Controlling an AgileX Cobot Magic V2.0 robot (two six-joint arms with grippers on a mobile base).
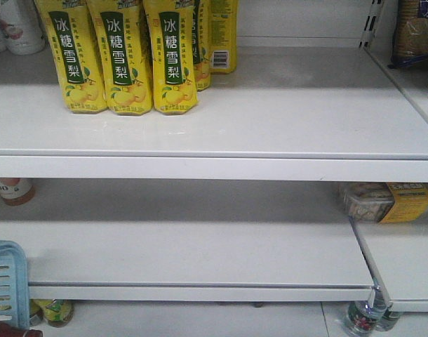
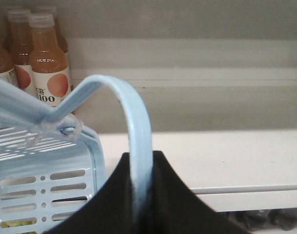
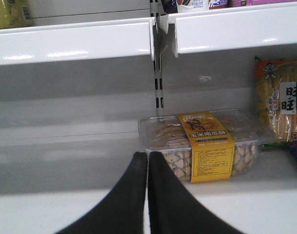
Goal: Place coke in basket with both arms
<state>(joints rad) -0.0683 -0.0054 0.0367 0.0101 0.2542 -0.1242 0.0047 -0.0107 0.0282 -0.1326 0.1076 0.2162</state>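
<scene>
The pale blue basket (image 1: 7, 281) shows at the lower left edge of the front view. In the left wrist view its slotted wall (image 2: 41, 185) hangs at the left. Its raised swing handle (image 2: 139, 136) arches up and runs down between the jaws of my left gripper (image 2: 141, 163), which is shut on it. My right gripper (image 3: 148, 163) is shut with nothing between its black fingers (image 3: 124, 204). It hovers over a white shelf, just in front of a clear cookie box (image 3: 207, 146). The coke is out of view. Neither gripper appears in the front view.
Tall yellow pear-drink bottles (image 1: 119, 56) stand on the upper shelf (image 1: 214, 167). Peach juice bottles (image 2: 48, 73) stand behind the basket. The cookie box (image 1: 386, 200) lies on the lower right shelf, with a snack bag (image 3: 280, 97) beside it. More bottles (image 1: 361, 319) sit below.
</scene>
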